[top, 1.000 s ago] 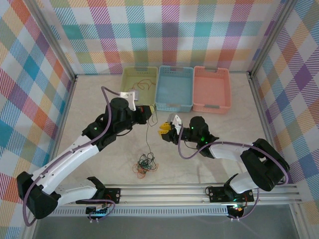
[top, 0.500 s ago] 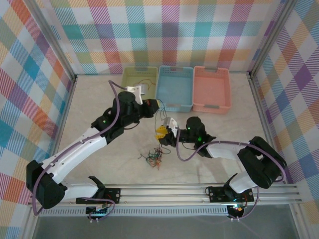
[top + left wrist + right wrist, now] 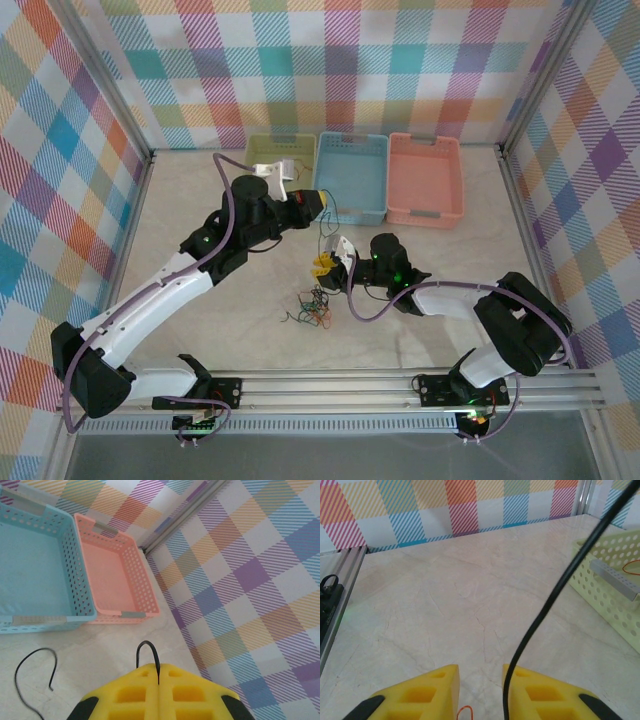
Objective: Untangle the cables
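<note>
- Left pincer [image 3: 158,671]: the yellow pads are pressed together and pinch the black cable [image 3: 148,651], which loops out just above them. The pincer is raised at the near left corner of the blue basket [image 3: 350,180].
- Right pincer [image 3: 480,680]: the pads are spread with a clear gap. The black cable runs down along the inner face of one pad and is not clamped.
- Black cable: it spans from the left pincer down to the right pincer and appears to lead on toward the bundle of cables [image 3: 314,312].
- Bundle of cables: it lies on the table [image 3: 185,185] just near of the right pincer, between the two arms.
- Further thin wires lie in the green basket [image 3: 280,160], at the far left of the basket row.
- Risk, drag: if the left pincer pulls away while the black cable is knotted below, the whole bundle is likely to rise with it. Cause: nothing holds the bundle down.
- Risk, missed grip: if the right pincer closes now, the strand may slip out sideways. Cause: the cable sits at the pad's edge, off centre.
- Risk, slip: a long loop hangs past the left pads, and a hard pull could draw it through.
- Risk, snag: the strand hangs close to the blue basket's perforated wall and could catch there.
</note>
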Available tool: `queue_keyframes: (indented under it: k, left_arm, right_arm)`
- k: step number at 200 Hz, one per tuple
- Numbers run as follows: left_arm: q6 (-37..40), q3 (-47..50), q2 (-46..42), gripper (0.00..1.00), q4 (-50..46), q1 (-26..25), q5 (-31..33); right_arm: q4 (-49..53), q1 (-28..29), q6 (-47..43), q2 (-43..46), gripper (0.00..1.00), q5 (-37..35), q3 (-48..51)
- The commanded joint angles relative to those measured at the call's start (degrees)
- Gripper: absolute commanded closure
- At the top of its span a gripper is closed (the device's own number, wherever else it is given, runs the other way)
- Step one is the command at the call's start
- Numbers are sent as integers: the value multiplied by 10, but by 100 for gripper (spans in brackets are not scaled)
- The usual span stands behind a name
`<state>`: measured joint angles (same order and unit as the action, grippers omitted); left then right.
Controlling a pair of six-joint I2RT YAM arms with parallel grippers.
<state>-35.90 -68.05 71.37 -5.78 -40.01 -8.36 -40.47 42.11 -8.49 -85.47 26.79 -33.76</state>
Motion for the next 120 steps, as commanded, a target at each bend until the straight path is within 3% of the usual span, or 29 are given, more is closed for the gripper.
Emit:
queue_keyframes:
  k: [1,120]
  left_arm:
    - [-19,-19,-15,100,17,-7,-23]
    - [-33,-151,-49,100,-41,-8,-57]
  right_arm:
    - [6,6,-14,-6,73,-5,-18]
    - [73,6,-21,-22,85,-34,-45]
